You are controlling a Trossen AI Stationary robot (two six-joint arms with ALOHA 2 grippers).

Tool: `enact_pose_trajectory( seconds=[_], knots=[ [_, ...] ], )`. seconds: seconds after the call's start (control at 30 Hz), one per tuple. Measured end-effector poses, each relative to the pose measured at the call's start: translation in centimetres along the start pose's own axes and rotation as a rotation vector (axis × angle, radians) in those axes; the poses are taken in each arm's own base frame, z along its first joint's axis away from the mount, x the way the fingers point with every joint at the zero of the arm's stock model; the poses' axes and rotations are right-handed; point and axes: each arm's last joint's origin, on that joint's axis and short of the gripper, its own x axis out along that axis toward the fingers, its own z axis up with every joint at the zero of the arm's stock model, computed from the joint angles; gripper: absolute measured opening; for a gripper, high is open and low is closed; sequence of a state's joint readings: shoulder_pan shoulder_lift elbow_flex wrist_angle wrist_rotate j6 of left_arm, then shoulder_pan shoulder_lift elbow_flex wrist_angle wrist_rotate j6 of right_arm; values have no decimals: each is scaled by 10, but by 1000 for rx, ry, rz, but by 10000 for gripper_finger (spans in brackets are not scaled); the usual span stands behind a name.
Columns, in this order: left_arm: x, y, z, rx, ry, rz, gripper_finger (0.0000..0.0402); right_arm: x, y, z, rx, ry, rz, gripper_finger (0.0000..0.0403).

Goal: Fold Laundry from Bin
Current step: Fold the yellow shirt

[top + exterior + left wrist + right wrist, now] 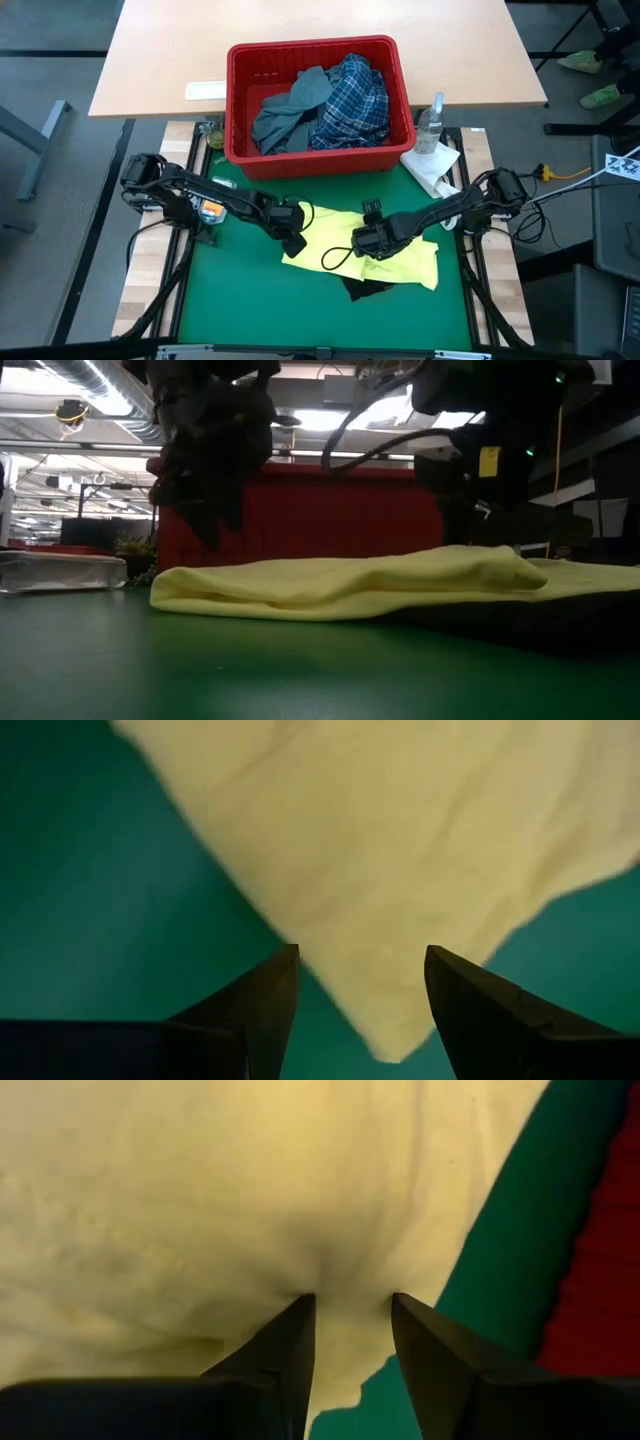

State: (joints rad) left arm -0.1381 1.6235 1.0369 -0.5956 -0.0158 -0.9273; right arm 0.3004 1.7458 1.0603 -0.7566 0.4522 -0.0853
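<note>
Folding of the small yellow soft garment (pixel 395 258) looks to be the step in hand, with the rest of the laundry waiting behind it.

On the left, the left end effector (pixel 293 240) hangs just above the green mat-covered surface (pixel 230 300) at the garment's near-left corner. In the left wrist view its two dark fingers (pixel 262 1005) stand spread with only mat and a loose yellow corner between them, so it is released and grips nothing. That corner lies flat on the mat, apart from both fingers.

Toward the middle, the yellow garment is spread across the surface in front of the rectangular red plastic bin (pixel 318 150), and it lies partly over a dark navy cloth (pixel 368 290) that shows at its front edge.

Further right, the right end effector (pixel 365 242) sits low over the garment's middle. Its wrist view shows the fingers (pixel 285 1350) set part-way apart, tips pressing into a puckered dimple of yellow fabric (pixel 200 1210); whether they pinch a fold or only press on it I cannot tell.

Behind, the bin holds a grey-blue garment (pixel 290 108) and a blue-white plaid shirt (pixel 352 100), both untouched.

My judgement: the next move calls for the left end effector to take a fresh hold on an edge or corner while the right one anchors the cloth, then carry that edge over without dragging the navy piece beneath.
</note>
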Motion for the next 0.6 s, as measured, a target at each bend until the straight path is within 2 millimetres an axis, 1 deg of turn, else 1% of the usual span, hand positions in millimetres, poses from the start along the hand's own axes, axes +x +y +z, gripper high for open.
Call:
enact_pose_trajectory(
  seconds=[0.13, 0.27, 0.43, 0.6],
  knots=[
    [11, 1, -1, -39, 2, 40, 209, -8, -4, 6, -15, -16, -1, 136],
    [22, 3, 0, -45, -2, 74, 209, -26, -6, 16, -61, -39, -24, 136],
    [37, 5, -1, -65, 18, 114, 210, -55, 2, 24, -153, -41, -73, 136],
    [54, 7, -4, -46, 66, 139, 210, -82, 13, 23, -242, -18, -120, 136]
  ],
)
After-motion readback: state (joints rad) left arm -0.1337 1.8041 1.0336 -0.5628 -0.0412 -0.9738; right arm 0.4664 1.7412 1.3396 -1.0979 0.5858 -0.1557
